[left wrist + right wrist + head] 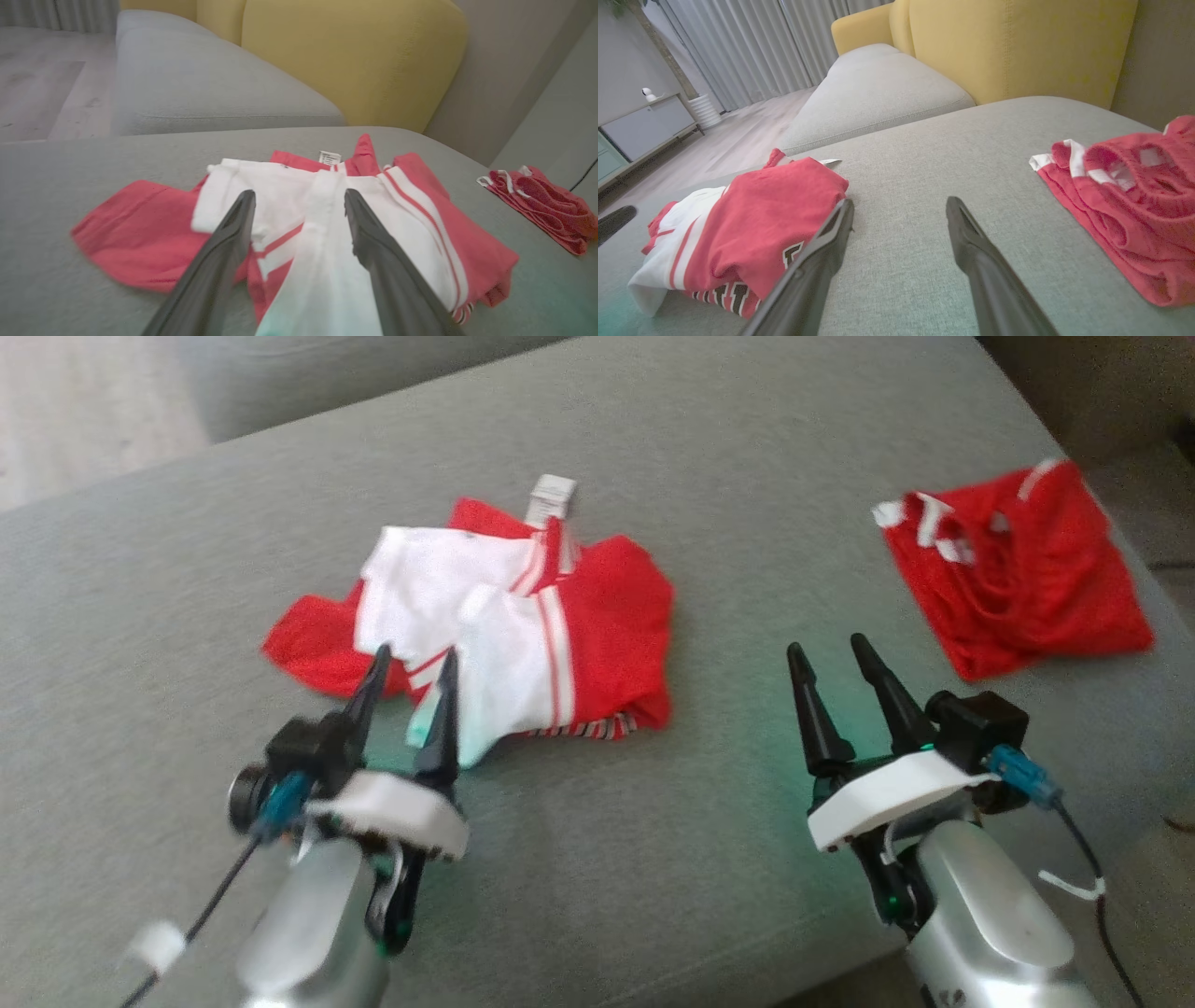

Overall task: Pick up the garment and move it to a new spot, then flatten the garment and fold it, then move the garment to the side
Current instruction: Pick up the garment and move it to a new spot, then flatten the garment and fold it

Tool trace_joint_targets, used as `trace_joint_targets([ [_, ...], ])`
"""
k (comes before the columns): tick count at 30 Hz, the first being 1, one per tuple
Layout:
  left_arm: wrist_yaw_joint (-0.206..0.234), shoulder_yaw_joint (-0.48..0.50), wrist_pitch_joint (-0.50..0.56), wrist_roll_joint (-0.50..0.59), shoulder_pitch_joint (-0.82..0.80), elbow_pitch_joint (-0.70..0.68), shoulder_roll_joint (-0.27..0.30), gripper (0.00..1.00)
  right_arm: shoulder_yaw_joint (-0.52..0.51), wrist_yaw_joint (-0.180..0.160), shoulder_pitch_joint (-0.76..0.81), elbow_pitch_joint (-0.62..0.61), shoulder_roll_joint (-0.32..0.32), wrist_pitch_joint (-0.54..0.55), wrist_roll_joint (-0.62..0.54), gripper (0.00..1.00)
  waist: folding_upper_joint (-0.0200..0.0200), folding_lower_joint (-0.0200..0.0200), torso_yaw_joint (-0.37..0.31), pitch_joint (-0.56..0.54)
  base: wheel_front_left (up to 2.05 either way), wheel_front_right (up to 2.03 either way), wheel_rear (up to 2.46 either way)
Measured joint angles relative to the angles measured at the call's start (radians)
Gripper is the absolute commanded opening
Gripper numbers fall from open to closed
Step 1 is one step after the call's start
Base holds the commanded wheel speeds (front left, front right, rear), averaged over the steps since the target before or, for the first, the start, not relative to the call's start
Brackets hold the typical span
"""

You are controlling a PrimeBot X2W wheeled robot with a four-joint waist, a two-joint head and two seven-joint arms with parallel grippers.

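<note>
The garment point(523, 625), a red and white jersey with striped trim and a white label, lies bunched in a loose fold in the middle of the grey cushion point(653, 457). My left gripper point(413, 663) is at the garment's near edge, fingers apart. In the left wrist view the garment point(402, 200) spreads ahead, and a white flap of it lies between the spread fingers of that gripper point(299, 200). My right gripper point(826, 649) hovers open over bare cushion to the right of the garment. In its own view the right gripper point(899, 205) has the garment point(761, 210) on its left.
A second red garment point(1018, 579) with white trim lies crumpled near the cushion's right edge; it also appears as the red heap point(1134, 210) in the right wrist view. A yellow sofa back point(350, 56) and a grey seat point(878, 88) stand beyond. The cushion drops off at its right side.
</note>
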Motion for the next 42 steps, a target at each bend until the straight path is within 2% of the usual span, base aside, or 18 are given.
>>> trace_joint_targets([
  [6,0.022,0.132,0.0,0.086,0.162,-0.092,-0.002,1.0,-0.026,0.0,0.014,0.008,0.0,0.0,-0.024,1.0,0.0,0.0,0.091,-0.031,0.0,0.0,0.0],
  [13,0.025,0.257,0.0,0.159,0.324,-0.167,-0.018,1.0,-0.067,0.0,0.053,0.029,0.001,0.0,-0.049,1.0,0.0,-0.0001,0.168,-0.1,0.0,0.0,0.0],
  [21,0.027,0.327,0.0,0.193,0.443,-0.217,-0.031,1.0,-0.091,0.0,0.107,0.046,0.001,0.0,-0.063,1.0,0.0,-0.0002,0.22,-0.156,0.0,0.0,0.0],
  [35,0.052,0.296,0.0,0.172,0.478,-0.246,-0.031,1.0,-0.105,0.0,0.122,0.053,0.001,0.0,-0.082,1.0,0.0,0.0,0.264,-0.156,0.0,0.0,0.0],
  [42,0.051,0.256,0.0,0.16,0.471,-0.246,-0.031,1.0,0.035,0.0,0.063,0.042,0.001,0.001,-0.081,1.0,0.0,0.0,0.293,-0.131,0.0,0.0,0.0],
])
